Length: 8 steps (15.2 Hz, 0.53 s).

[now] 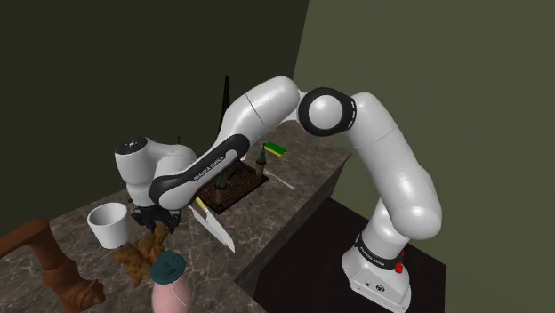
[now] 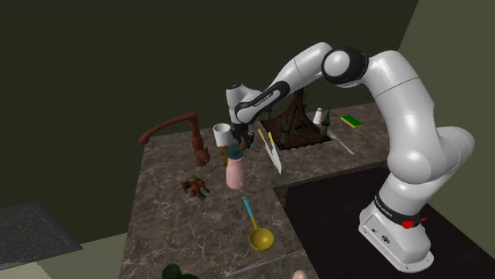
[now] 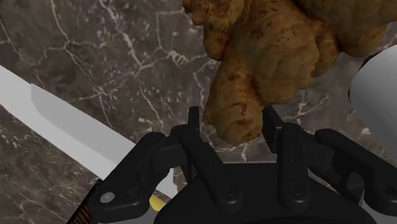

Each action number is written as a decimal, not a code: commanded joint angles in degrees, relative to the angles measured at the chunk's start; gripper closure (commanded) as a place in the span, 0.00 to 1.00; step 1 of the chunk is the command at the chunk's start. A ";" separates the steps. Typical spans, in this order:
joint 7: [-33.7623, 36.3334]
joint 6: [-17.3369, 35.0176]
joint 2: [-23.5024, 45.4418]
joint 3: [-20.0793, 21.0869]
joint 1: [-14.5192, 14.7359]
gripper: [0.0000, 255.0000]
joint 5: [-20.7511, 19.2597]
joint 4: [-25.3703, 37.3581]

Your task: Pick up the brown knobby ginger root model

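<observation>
Now the end effector [image 3: 232, 112] stands open astride the ginger root [image 3: 267, 57] on a veined stone countertop [image 3: 95, 57]; olive walls [image 1: 400, 53].

Knobby tan-brown ginger root [image 3: 273, 57], on dark veined countertop [image 3: 95, 63], just beside white cup [image 3: 378, 89]

Ginger root [image 3: 267, 57] runs out of frame ahead of the gripper [image 3: 233, 118]; the knife [image 3: 70, 121] alongside is cropped, its handle largely hidden behind the gripper.
</observation>
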 commanded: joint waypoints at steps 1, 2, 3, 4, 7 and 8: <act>-0.32 -0.71 -1.04 0.38 -0.35 1.00 0.40 -0.29; -0.45 -1.11 -1.57 0.59 -0.49 1.00 0.62 -0.42; -0.59 -1.51 -2.10 0.80 -0.63 1.00 0.85 -0.53; -0.73 -1.92 -2.62 1.00 -0.76 1.00 1.07 -0.63; -1.17 -3.18 -4.13 1.61 -1.16 1.00 1.75 -0.85; -1.32 -3.61 -4.63 1.80 -1.28 1.00 1.98 -0.89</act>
